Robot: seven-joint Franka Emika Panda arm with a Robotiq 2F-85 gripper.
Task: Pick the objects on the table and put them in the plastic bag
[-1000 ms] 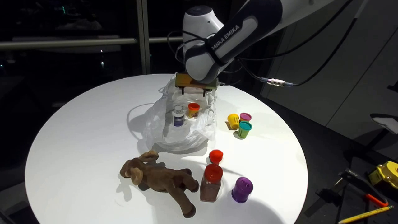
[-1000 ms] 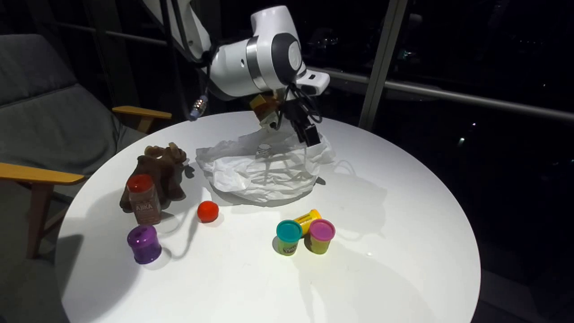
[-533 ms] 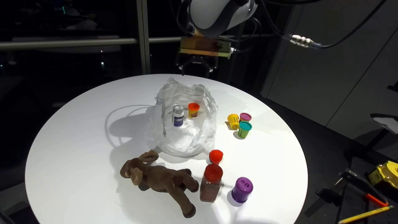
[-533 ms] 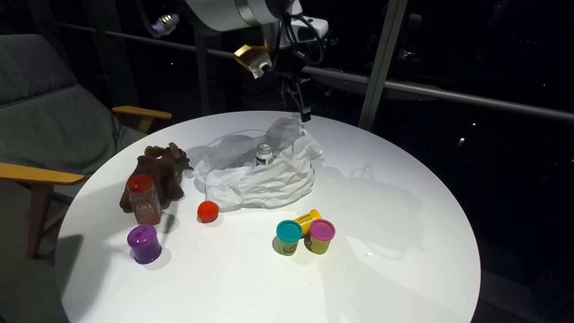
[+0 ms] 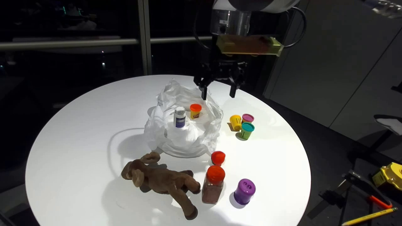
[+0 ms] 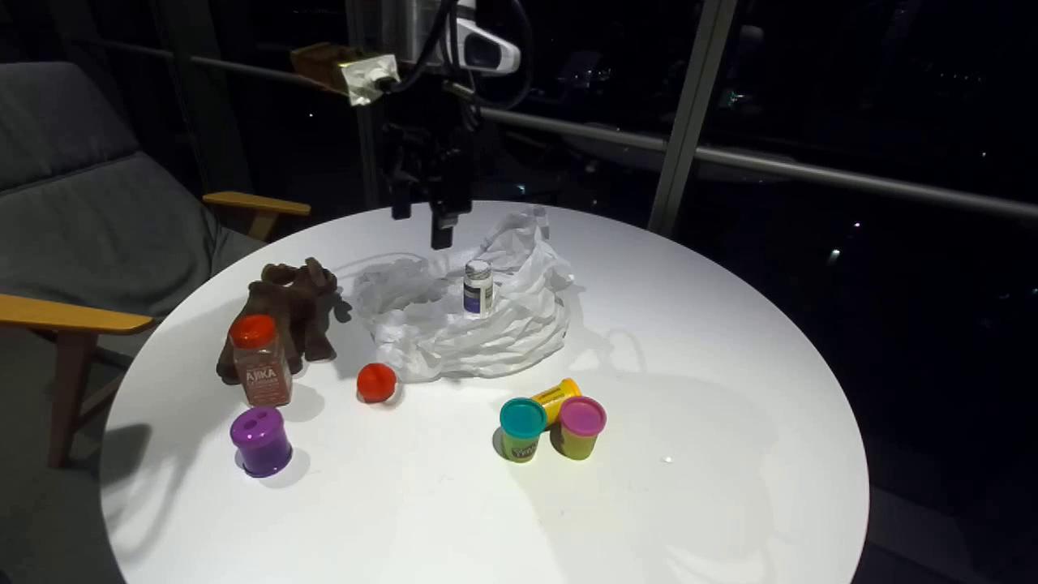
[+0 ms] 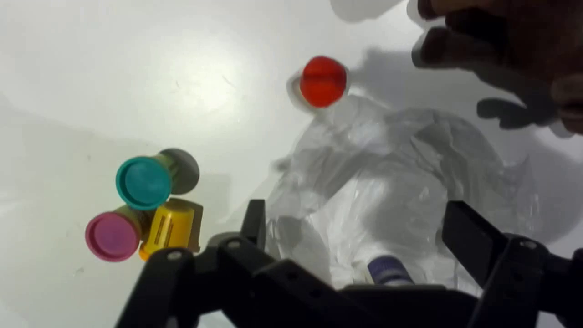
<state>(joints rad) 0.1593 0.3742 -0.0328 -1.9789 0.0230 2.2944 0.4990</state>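
The claw (image 5: 218, 94) hung with its jaws spread and nothing between them, above the clear plastic bag (image 5: 188, 142) on a round white counter (image 5: 84, 125). The likely next target, a huddle of three cups (image 5: 244, 127), lay to its right and nearer in both exterior views, to its left in the wrist view. There the yellow cup (image 7: 169, 228) appeared tipped on its side, its long axis running roughly across the line between the jaws, so a pinch over its width looked feasible with little turning; the upright teal-lidded cup (image 7: 145, 182) and magenta-lidded cup (image 7: 114, 237) crowded it and could be knocked. Inside the bag, an exterior view caught a white bottle (image 5: 180, 117) and a red-lidded cup (image 5: 195, 112); the wrist view gave only part of the bottle and no clear sign of the cup. Lettering on the red-capped jar (image 6: 261, 369), legible in an exterior view, read "AJIKA." A brown plush toy (image 5: 163, 180), a purple container (image 5: 244, 192) and a red rounded piece (image 5: 218, 158) also sat on the counter.
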